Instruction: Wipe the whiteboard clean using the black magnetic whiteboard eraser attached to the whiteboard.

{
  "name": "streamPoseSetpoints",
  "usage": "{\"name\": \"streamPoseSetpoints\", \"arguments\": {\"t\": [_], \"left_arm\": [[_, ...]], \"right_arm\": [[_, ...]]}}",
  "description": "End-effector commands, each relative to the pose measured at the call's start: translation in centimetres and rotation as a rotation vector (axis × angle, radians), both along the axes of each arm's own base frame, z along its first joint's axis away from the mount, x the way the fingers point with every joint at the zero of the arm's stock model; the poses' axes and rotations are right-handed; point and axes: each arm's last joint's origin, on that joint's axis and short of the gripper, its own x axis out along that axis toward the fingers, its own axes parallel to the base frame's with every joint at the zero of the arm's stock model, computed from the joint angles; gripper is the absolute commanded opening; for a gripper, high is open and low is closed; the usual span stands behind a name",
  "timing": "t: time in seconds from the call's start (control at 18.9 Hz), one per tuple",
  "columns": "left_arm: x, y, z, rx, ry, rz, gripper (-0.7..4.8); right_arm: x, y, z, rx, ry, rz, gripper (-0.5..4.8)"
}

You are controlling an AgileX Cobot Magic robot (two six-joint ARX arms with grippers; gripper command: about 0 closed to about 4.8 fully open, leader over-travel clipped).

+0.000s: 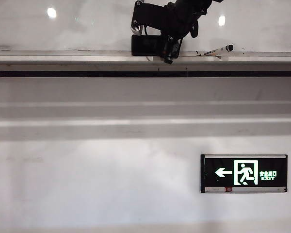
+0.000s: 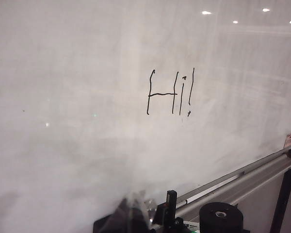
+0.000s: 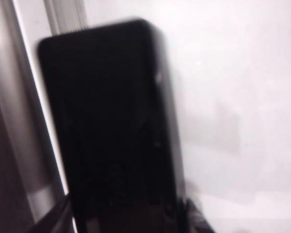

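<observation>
glare spots, blurred right wrist view

One whiteboard (image 2: 63, 97), one eraser (image 3: 106, 131), one marker (image 1: 218, 50), one exit sign (image 1: 243, 173).

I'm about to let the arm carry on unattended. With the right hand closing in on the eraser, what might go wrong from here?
1. The right hand is at the eraser low on the whiteboard, just above the ledge. A poor grip may drop the eraser.
2. A white marker lies on that ledge close by; a sideways move might knock it off.
3. The "Hi!" writing sits higher up the board, so the first strokes may miss it.
</observation>
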Motion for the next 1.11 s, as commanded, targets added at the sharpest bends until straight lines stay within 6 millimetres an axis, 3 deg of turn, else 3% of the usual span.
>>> {"name": "streamPoseSetpoints", "arguments": {"t": [0.05, 0.37, 0.58, 0.74, 0.9, 1.06, 1.11], "left_arm": [[-0.2, 0.1, 0.3, -0.011, -0.018, -0.006, -0.06], [-0.2, 0.1, 0.4, -0.011, -0.019, -0.006, -0.06], [-0.2, 0.1, 0.4, -0.011, -0.019, -0.007, -0.05], [-0.3, 0.1, 0.4, -0.013, -0.021, -0.007, -0.06], [-0.3, 0.1, 0.5, -0.016, -0.027, -0.007, -0.05], [-0.3, 0.1, 0.5, -0.028, -0.021, -0.011, -0.05], [-0.3, 0.1, 0.5, -0.028, -0.019, -0.011, -0.05]], "right_arm": [[0.8, -0.3, -0.6, 0.044, -0.034, -0.083, 1.34], [0.7, -0.4, 1.9, 0.171, -0.242, -0.107, 1.35], [0.7, -0.4, 2.0, 0.184, -0.247, -0.098, 1.39], [0.5, -0.4, 1.8, 0.233, -0.163, -0.070, 1.93], [0.5, -0.4, 1.7, 0.253, -0.140, -0.074, 1.92], [0.4, -0.5, 2.3, 0.340, -0.174, -0.081, 1.68], [0.3, -0.5, 2.7, 0.363, -0.200, -0.077, 1.38]]}}
